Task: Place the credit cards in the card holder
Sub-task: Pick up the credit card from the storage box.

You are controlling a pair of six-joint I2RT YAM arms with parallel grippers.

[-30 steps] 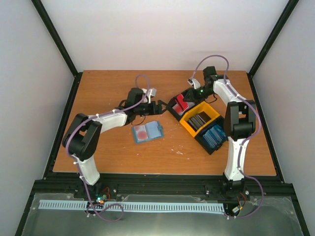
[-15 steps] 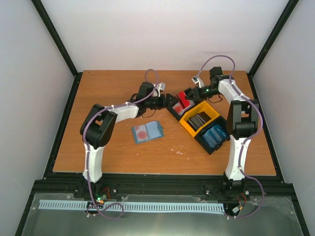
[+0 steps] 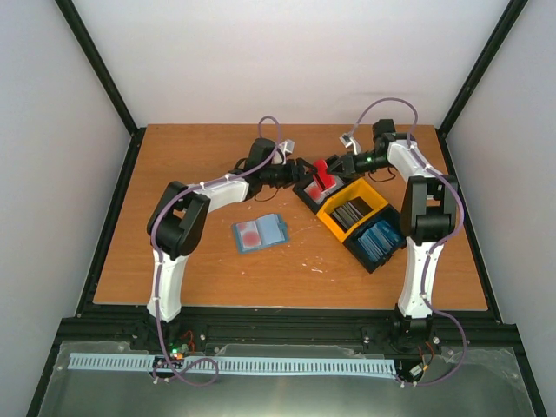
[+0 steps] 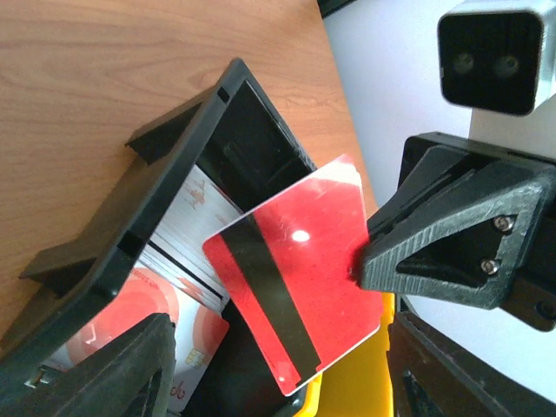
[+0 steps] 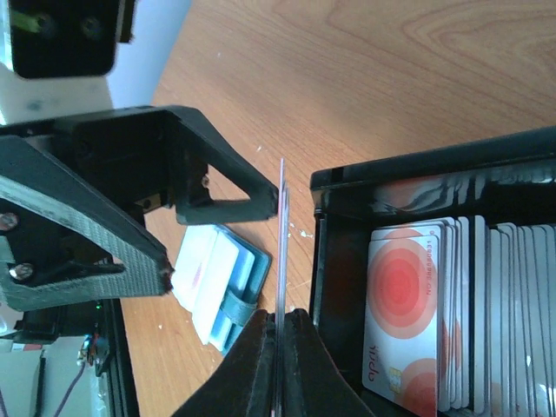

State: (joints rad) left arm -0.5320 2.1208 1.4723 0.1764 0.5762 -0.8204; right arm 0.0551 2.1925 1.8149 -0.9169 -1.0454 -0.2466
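Note:
My right gripper [image 3: 334, 171] [image 5: 280, 340] is shut on a bright red credit card [image 3: 323, 176] [image 4: 295, 269], held upright over the black end of the tray and seen edge-on [image 5: 281, 226] in the right wrist view. Facing it from the left, my left gripper [image 3: 294, 174] [image 4: 278, 382] is open, one finger on each side of the card's free end, neither pressing it. The blue-grey card holder [image 3: 260, 233] [image 5: 217, 287] lies open and flat on the table, below and left of both grippers.
A black-and-yellow three-compartment tray [image 3: 372, 265] [image 4: 156, 217] lies diagonally right of centre, with more red cards [image 5: 408, 304] in the farthest compartment, grey ones in the yellow middle and blue ones at the near end. Black frame posts stand at the far table corners.
The left arm has swung right, up to the tray. The right gripper has lifted the red card out of the black compartment. The left jaws have narrowed a little.

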